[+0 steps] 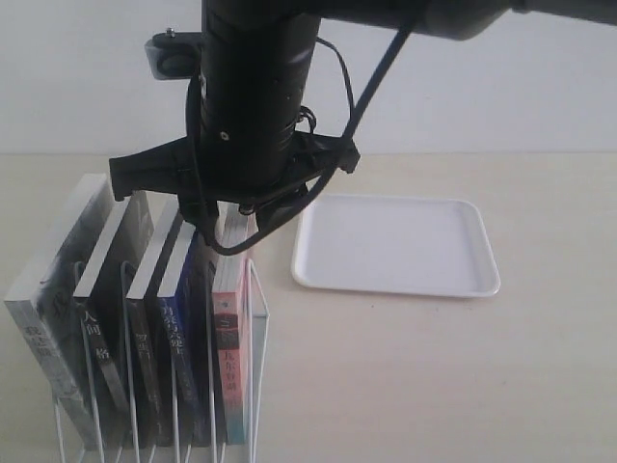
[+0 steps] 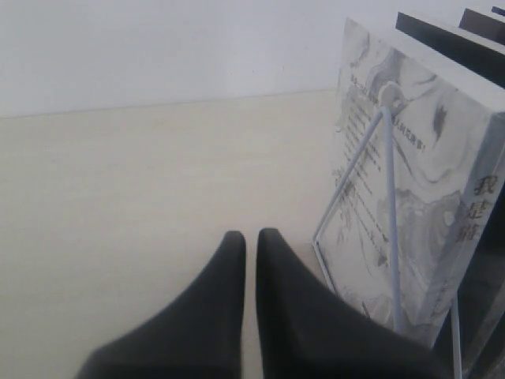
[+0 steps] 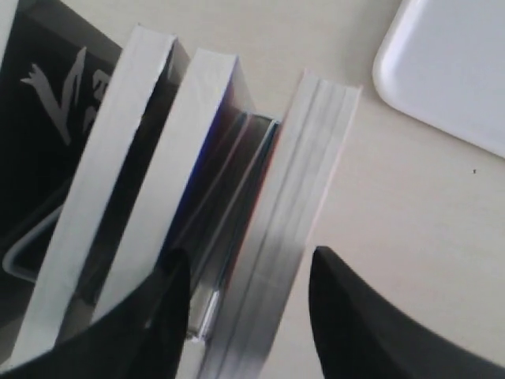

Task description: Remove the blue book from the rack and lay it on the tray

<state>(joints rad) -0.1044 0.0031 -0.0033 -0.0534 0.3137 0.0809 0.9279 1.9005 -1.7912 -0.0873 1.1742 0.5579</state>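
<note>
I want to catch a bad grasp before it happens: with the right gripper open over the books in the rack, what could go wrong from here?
1. The open right gripper seems to straddle the pink-spined book, with one finger over the blue book, so it may close on the wrong one.
2. The books stand only a little apart, so pulling one out could drag a neighbour or tip the thin wire rack.

Surface (image 1: 434, 367): flat, pale beige, matte, with a faint wood-grain finish. Wall (image 1: 540, 87): plain white, meeting the far edge of the surface in a straight horizontal line. Lighting: even and diffuse; shadows on the surface are soft and faint. The left wrist view shows the same white wall behind the beige surface.
</note>
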